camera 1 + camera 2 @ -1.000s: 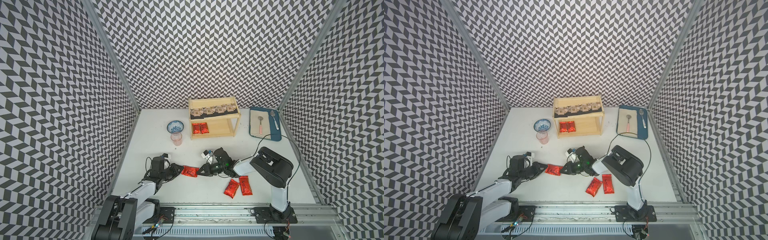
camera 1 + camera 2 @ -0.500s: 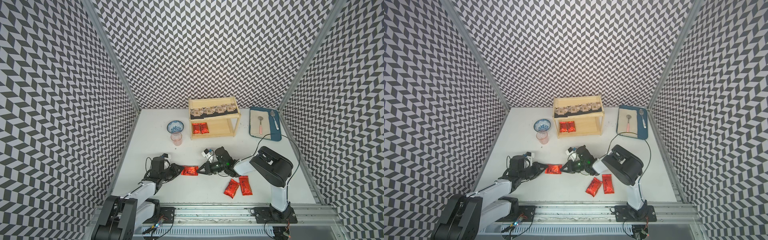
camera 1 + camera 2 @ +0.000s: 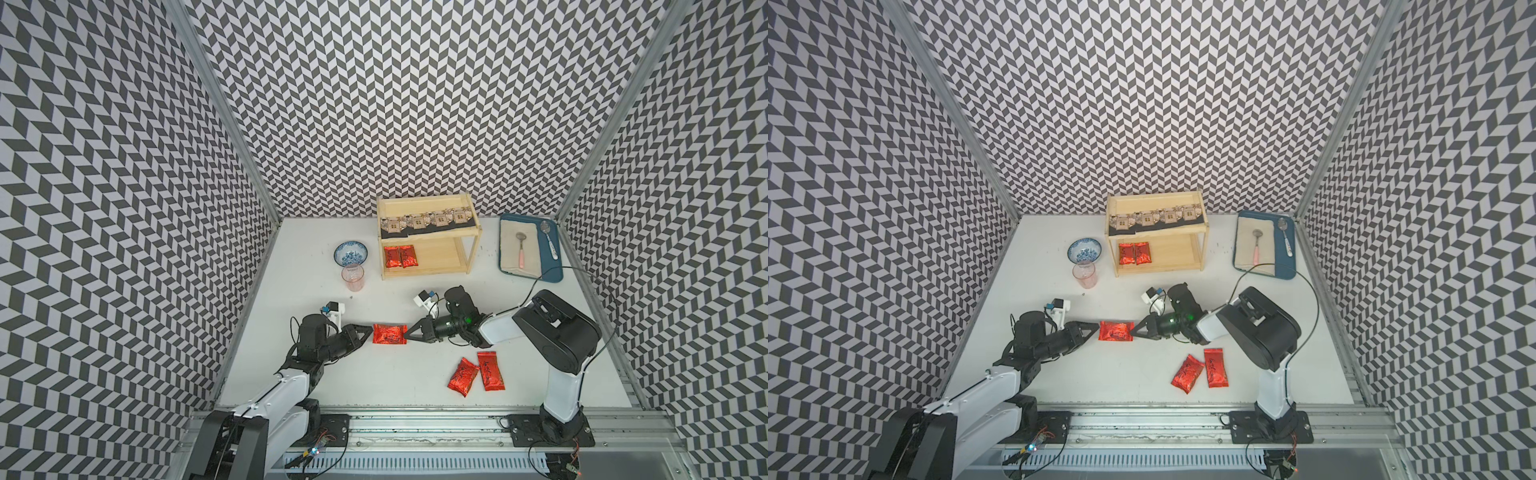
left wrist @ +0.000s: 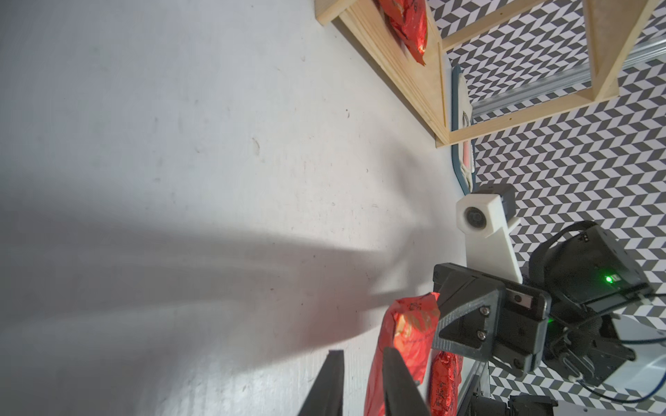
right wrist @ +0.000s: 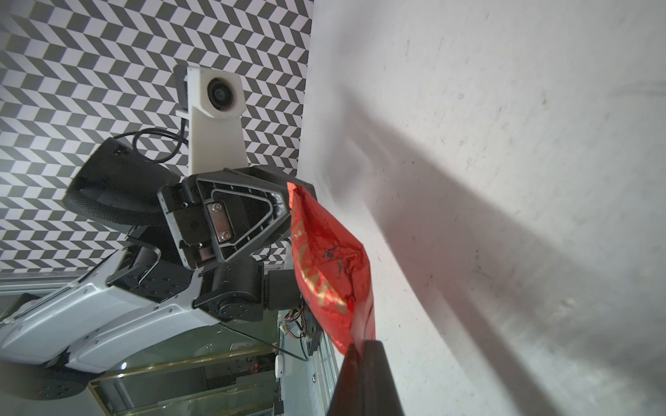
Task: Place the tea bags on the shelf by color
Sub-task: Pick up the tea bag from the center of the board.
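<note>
A red tea bag (image 3: 389,333) (image 3: 1116,331) hangs just above the table between my two grippers. My right gripper (image 3: 409,333) (image 5: 360,346) is shut on its edge, and the pouch (image 5: 324,259) stands out from the fingertips. My left gripper (image 3: 368,330) (image 4: 362,354) sits at the other end, open a little. Bare table shows in its gap, with the pouch (image 4: 407,331) beside one finger. The wooden shelf (image 3: 428,272) holds several black tea bags (image 3: 428,220) on top and two red ones (image 3: 400,256) below. Two more red tea bags (image 3: 463,377) (image 3: 491,370) lie near the front.
A blue-patterned bowl (image 3: 351,253) and a pink glass (image 3: 353,277) stand left of the shelf. A blue tray (image 3: 550,266) with spoons lies at the back right. The right arm's cable loops over the table near the tray.
My right gripper has shut on the red tea bag's edge. The left gripper's jaws have parted slightly, and the bag has shifted a little to the right and up.
</note>
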